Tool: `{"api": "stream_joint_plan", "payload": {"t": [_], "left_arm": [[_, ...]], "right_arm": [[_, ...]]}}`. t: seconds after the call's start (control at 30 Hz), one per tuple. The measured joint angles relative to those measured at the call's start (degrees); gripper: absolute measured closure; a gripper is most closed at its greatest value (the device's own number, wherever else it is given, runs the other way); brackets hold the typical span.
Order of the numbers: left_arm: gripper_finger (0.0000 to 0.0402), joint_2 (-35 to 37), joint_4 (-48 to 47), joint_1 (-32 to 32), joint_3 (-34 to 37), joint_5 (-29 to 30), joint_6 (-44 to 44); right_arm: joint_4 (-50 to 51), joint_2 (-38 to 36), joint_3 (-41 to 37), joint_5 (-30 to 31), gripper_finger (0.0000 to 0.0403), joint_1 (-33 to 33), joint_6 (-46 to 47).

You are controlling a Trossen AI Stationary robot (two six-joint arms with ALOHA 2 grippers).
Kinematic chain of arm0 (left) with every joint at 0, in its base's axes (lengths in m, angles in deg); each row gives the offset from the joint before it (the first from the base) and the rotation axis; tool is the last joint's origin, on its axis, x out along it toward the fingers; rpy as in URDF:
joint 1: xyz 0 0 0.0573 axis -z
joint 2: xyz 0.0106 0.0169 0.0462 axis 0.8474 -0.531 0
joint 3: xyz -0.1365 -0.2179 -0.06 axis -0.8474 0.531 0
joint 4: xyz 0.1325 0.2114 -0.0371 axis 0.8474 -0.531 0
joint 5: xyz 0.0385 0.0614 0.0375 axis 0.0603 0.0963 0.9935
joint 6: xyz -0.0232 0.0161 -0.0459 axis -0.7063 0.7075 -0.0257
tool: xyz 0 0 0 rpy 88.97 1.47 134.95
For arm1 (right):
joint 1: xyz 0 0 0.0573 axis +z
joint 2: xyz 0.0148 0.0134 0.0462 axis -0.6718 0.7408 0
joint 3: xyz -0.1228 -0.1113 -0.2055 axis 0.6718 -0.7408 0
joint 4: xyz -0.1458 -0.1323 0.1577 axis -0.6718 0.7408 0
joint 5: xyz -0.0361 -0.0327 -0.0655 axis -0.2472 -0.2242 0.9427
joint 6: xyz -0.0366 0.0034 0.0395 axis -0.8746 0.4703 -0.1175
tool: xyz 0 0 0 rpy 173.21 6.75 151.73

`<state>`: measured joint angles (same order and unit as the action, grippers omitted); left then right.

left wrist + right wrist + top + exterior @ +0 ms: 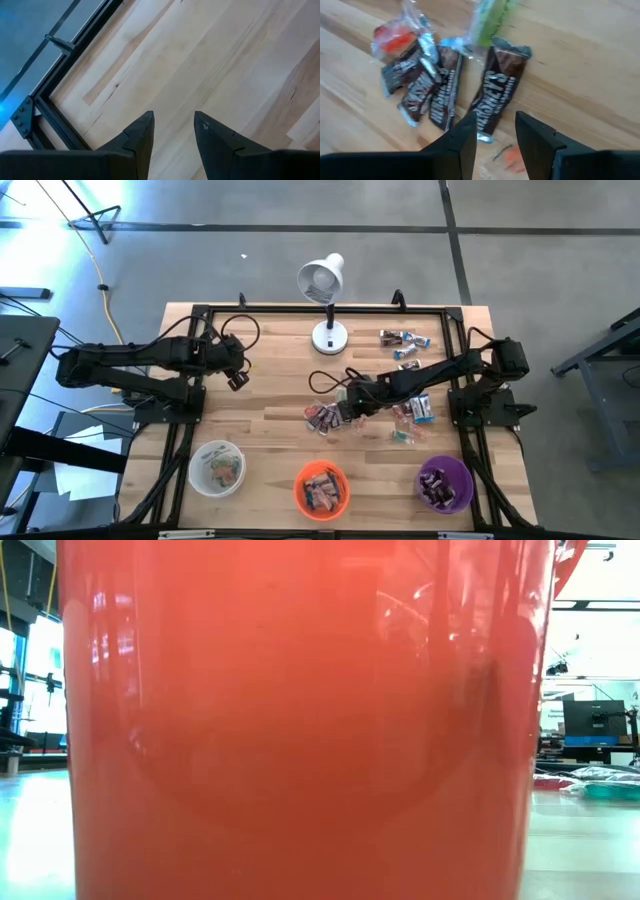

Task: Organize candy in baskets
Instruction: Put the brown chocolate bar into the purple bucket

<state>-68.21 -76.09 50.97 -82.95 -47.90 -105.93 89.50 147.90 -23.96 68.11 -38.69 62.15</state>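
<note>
A small heap of candy [325, 417] lies mid-table: brown bars [440, 85], a red piece in clear wrap [394, 39] and a green one [487, 20]. My right gripper [346, 409] hangs open just above the heap. Its fingertips [495, 134] stand on either side of the lower end of one brown bar [499, 87], and I cannot see them touch it. More candy [405, 338] is scattered at the right. The white basket [216, 468], orange basket [321, 488] and purple basket [444, 483] stand along the near edge with candy inside. My left gripper [238, 378] waits open over bare wood [174, 131].
A white desk lamp [325, 290] stands at the far middle, its base [328, 337] on the table. Loose candy lies under the right arm [420, 408]. The orange basket's wall [300, 740] fills the low view. A black frame [195, 315] runs around the tabletop.
</note>
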Motion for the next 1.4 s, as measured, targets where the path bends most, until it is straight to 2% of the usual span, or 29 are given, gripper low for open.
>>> {"api": "stream_joint_plan", "payload": {"t": [0.17, 0.37, 0.6, 0.73, 0.93, 1.13, 1.27, 1.4], "left_arm": [[0.0273, 0.0, 0.0, -0.59, -0.01, -0.13, -0.39], [0.0273, 0.0, 0.0, -0.59, 0.0, -0.15, -0.09], [0.0273, 0.02, -0.24, -0.59, 0.0, -0.15, 0.5], [0.0273, 0.01, -0.24, -0.59, 0.0, -0.15, 1.59], [0.0273, 0.0, -0.24, -0.59, 0.0, 0.24, 2.22], [0.0273, 0.0, -0.22, -0.59, 0.0, 0.82, 3.0], [0.0273, 0.0, -0.14, -0.67, 0.0, 3.18, 3.04], [0.0273, 0.0, 0.46, -1.5, 0.0, 4.43, 3.09]], "right_arm": [[-3.0, 0.38, -0.49, -0.27, 0.0255, -0.07, -0.45], [-5.09, 4.58, -0.47, -1.61, 0.0239, -0.09, -1.64], [-9.23, 9.06, -0.02, -1.46, 0.024, -0.43, 0.42], [-8.76, 9.25, -0.01, -1.63, 0.0274, -0.95, 0.91], [-8.24, 9.33, -0.17, -2.19, 0.0385, -1.07, 1.01], [-5.72, 6.02, 0.28, -3.82, 0.0396, -0.29, 2.34], [1.11, 1.22, 2.42, -5.32, 0.0398, 0.95, 2.49], [13.58, -3.79, 6.95, -4.73, 0.04, 2.98, 2.39]]}}
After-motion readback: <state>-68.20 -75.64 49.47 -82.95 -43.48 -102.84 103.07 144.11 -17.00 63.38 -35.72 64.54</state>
